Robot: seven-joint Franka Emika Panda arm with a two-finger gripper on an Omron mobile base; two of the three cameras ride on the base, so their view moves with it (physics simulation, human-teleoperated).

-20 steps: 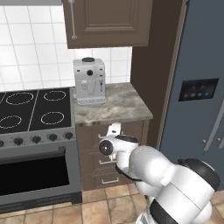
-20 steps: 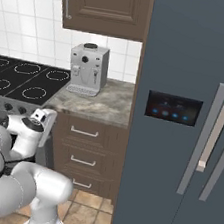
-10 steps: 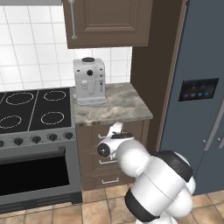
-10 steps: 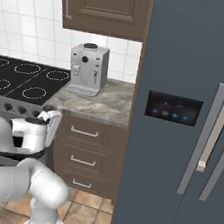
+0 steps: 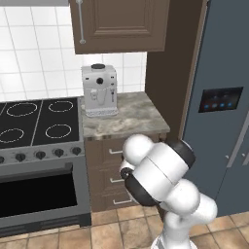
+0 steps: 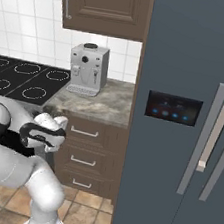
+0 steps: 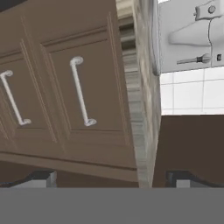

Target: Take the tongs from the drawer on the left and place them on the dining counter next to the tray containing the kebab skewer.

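The drawer, dark brown with a silver bar handle, is shut and lies just under the marbled counter edge. In the hand view my gripper faces it from a short way off, open, with nothing between its two dark fingertips. From the right base camera the gripper hangs left of the drawer at its height. In the left base view my arm covers most of the drawer. The tongs are hidden. The dining counter and the tray are out of view.
Two like drawers stack below the top one. A silver coffee machine stands on the small marbled counter. A black stove with an oven is on the left, a dark grey fridge on the right.
My arm has folded, its elbow swinging up in front of the drawers in the left base view. The hand has edged a little right toward the drawers. The jaws stay open.
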